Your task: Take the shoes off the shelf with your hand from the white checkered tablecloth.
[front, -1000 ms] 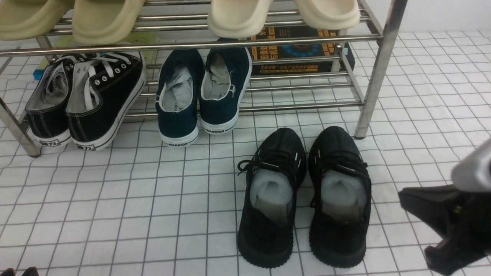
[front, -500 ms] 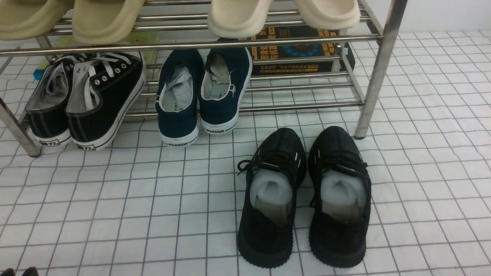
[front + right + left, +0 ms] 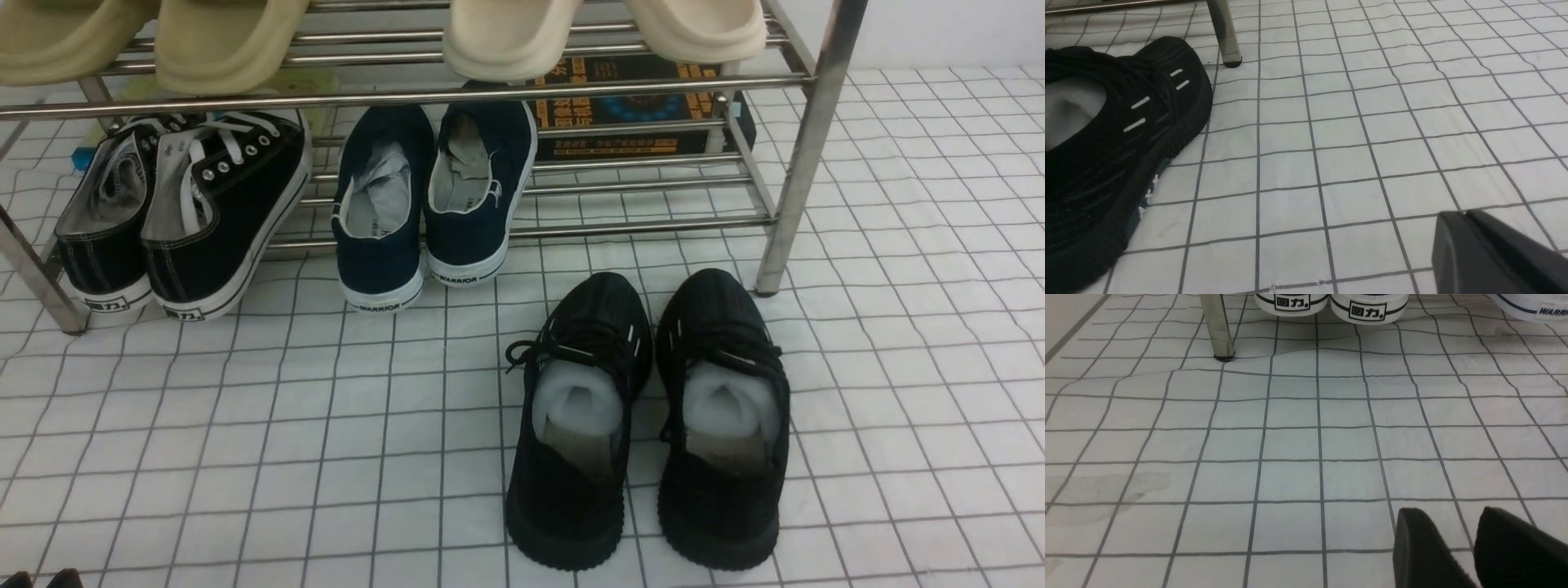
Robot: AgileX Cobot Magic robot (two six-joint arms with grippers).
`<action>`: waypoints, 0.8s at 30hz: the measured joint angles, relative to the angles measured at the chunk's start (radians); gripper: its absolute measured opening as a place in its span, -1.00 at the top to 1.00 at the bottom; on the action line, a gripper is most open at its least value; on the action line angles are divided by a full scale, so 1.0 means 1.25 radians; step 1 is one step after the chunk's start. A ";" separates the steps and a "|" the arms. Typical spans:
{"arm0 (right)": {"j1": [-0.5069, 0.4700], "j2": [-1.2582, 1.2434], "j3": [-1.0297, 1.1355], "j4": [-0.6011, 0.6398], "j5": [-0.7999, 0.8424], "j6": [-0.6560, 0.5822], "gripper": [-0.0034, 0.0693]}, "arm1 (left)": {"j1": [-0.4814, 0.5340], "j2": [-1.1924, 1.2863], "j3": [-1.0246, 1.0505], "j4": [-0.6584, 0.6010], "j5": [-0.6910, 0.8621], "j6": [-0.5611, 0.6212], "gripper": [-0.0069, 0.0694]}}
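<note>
The pair of all-black knit shoes [image 3: 645, 425] stands side by side on the white checkered tablecloth [image 3: 245, 441], toes toward the chrome shelf [image 3: 804, 147], just in front of its right leg. In the right wrist view, one of these shoes [image 3: 1118, 134] lies apart from my right gripper [image 3: 1461, 214], which is shut and empty and low over the cloth. My right gripper is out of the front view. My left gripper [image 3: 1448, 512] is open and empty over bare cloth; its tips just show in the front view [image 3: 39, 581].
On the lower tier sit black canvas sneakers with white soles [image 3: 180, 212] and navy slip-ons [image 3: 433, 196]. Beige slippers [image 3: 506, 33] sit on the upper tier. A dark box [image 3: 637, 106] lies behind the shelf. Shelf legs show in the wrist views [image 3: 1218, 330] [image 3: 1224, 36].
My right gripper, seen at the front view's lower right a second ago, has left that view. The shoes and the left gripper have not moved.
</note>
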 joint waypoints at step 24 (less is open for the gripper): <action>0.050 0.000 0.000 0.000 0.000 -0.002 0.76 | 0.000 0.000 0.000 0.000 0.000 0.000 0.19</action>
